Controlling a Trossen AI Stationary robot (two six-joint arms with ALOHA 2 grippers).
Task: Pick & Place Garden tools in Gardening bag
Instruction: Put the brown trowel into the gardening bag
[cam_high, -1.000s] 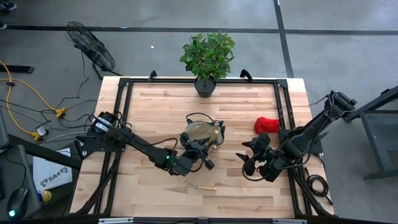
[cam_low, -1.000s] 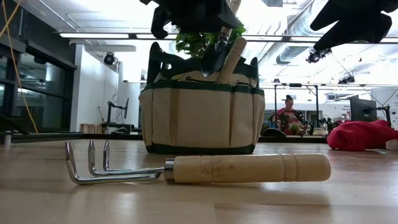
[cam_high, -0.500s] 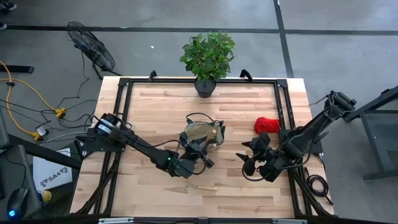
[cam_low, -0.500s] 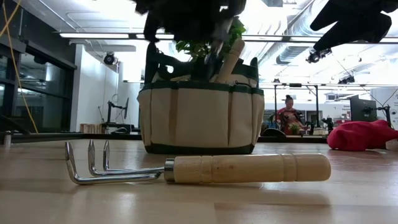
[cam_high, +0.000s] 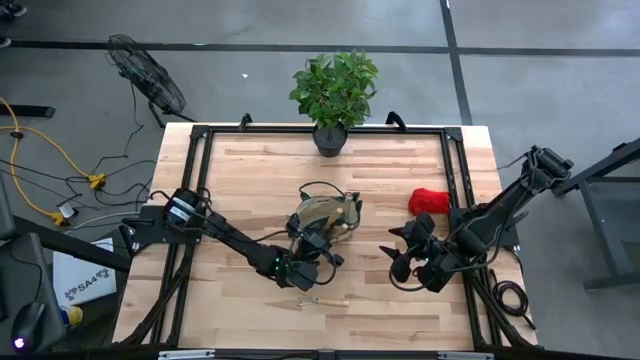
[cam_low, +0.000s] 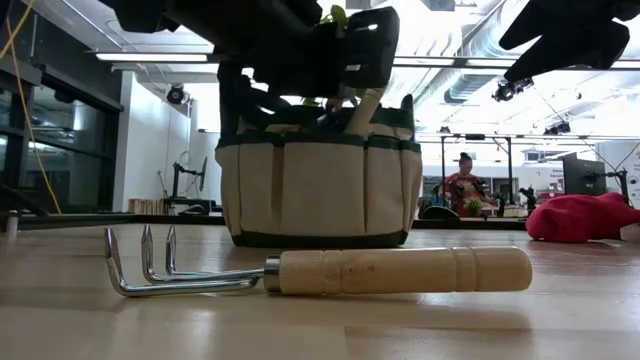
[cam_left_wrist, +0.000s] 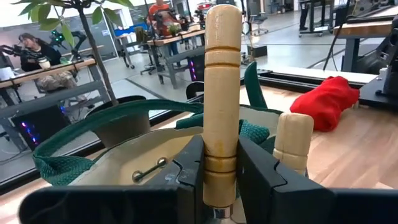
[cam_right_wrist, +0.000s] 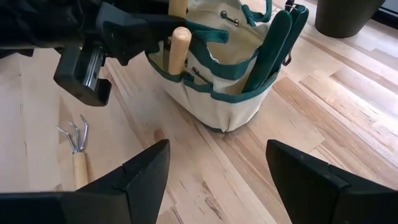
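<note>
While clamped — trowel (cam_left_wrist: 222, 93) over bag (cam_low: 318, 186)

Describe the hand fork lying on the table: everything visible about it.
The hand fork lies flat on the bare wooden table, in front of the gardening bag and apart from it. It has a pale turned wooden handle with grooves, a metal collar, and three shiny metal prongs curling upward at their tips. No gripper touches it; the left gripper works above, at the bag.

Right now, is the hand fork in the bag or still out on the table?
Out. The hand fork lies flat on the table in front of the gardening bag, untouched by either gripper.
</note>
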